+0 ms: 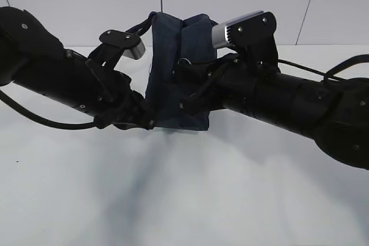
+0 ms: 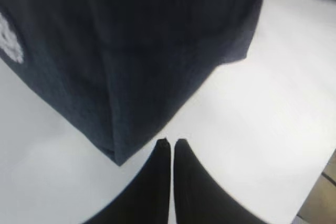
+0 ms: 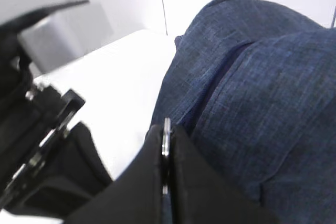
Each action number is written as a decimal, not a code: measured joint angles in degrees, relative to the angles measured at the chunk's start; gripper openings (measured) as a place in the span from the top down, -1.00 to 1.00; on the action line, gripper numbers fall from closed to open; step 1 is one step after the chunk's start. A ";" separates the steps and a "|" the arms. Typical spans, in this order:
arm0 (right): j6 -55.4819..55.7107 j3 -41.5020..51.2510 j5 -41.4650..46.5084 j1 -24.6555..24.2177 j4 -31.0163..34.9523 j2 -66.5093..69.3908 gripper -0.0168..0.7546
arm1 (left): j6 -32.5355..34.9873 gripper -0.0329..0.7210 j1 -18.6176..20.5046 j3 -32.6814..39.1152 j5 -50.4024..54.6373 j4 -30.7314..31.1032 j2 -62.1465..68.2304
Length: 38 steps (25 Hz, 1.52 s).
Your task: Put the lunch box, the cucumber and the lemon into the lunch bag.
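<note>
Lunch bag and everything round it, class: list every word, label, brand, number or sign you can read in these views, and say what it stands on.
No text can be read in any view.
Lunch bag: a small white logo shows at the frame edge in the left wrist view, too blurred and cut off to read.
Arms and table: no readable markings.

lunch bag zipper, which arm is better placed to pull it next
Right. The right gripper is already shut on the silver zipper pull of the lunch bag; the left gripper is shut, holding nothing.
</note>
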 joint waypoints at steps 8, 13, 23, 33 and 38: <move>-0.12 -2.95 3.37 0.00 0.14 0.00 0.96 | 0.00 0.94 0.00 3.58 0.00 0.11 -3.88; -0.12 -4.53 5.57 0.00 0.14 0.00 0.96 | 0.00 0.93 0.00 3.59 -2.12 0.11 -5.51; -0.21 -4.75 6.03 0.00 0.14 0.00 0.96 | 0.09 -0.34 0.00 3.67 -8.06 -1.56 -5.51; -0.21 -4.75 6.03 0.00 0.14 0.00 0.96 | 0.09 -0.35 -0.49 -0.58 -8.74 -3.02 -0.27; -0.21 -4.75 6.03 0.00 0.25 0.00 0.96 | 0.09 -0.19 -0.51 -3.46 -7.84 -3.36 2.73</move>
